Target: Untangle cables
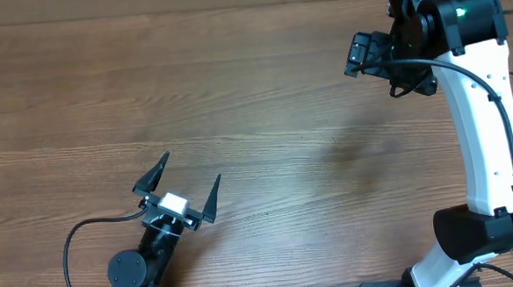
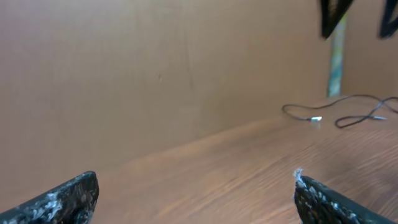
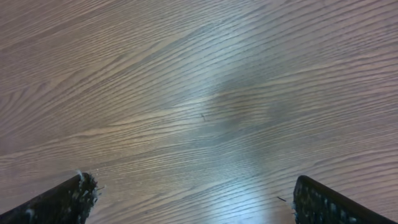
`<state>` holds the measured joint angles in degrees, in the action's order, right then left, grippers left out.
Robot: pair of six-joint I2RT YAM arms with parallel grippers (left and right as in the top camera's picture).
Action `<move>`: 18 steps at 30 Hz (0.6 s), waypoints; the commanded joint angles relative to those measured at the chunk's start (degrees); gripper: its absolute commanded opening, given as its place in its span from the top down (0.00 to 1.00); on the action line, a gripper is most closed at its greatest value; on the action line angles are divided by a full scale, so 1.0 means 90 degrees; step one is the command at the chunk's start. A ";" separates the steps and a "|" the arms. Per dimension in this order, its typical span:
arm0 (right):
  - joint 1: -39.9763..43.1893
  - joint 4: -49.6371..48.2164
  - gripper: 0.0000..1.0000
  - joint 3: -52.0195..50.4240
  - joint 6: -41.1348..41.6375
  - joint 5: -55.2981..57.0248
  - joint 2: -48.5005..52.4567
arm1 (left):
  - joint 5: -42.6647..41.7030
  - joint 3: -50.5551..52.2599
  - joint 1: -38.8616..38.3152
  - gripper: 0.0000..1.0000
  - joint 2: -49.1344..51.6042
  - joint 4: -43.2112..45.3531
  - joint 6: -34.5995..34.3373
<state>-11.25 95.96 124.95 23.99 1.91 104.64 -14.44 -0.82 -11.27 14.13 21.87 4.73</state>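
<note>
Cables (image 2: 348, 107) lie on the surface (image 1: 237, 101), well ahead and to the right of the left claw (image 1: 191, 168), running mostly crosswise, silvery plug (image 2: 316, 119) nearest. Overhead shows parts of them at its right edge. Right claw (image 1: 357, 55) probably closer. Both claws spread wide, holding nothing.

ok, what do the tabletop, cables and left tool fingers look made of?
Tabletop: wood or wood-look laminate; brown grain, soft glare. Cables: thin, black, limp curves, likely plastic-jacketed; one silvery tip, probably metal. Fingers of the left tool: matte black, whitish scuffs, probably plastic.
</note>
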 commanded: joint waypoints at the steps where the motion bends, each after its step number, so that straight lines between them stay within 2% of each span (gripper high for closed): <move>1: 0.0017 -0.0032 0.00 0.0000 0.0024 0.0066 -0.0032 | 0.0243 0.0058 0.0245 0.00 -0.0357 -0.0272 -0.0240; 5: 0.0017 -0.0029 0.00 0.0000 0.0024 0.0066 -0.0032 | 0.0466 0.0058 0.0529 0.00 -0.0818 -0.1494 -0.0243; 8: 0.0017 -0.0032 0.00 0.0000 0.0024 0.0066 -0.0032 | 0.0753 0.0058 0.0772 0.00 -0.1445 -0.2880 -0.0301; 10: 0.0017 -0.0032 0.00 0.0000 0.0024 0.0066 -0.0032 | 0.1044 0.0061 0.1018 0.00 -0.1554 -0.2912 -0.0695; 18: 0.0017 -0.0032 0.00 0.0000 0.0024 0.0066 -0.0032 | 0.1110 0.0061 0.1222 0.00 -0.1554 -0.2897 -0.0673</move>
<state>-11.25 95.96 124.90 23.97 1.93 104.64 -5.30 -0.47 -0.69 0.86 -3.92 -0.51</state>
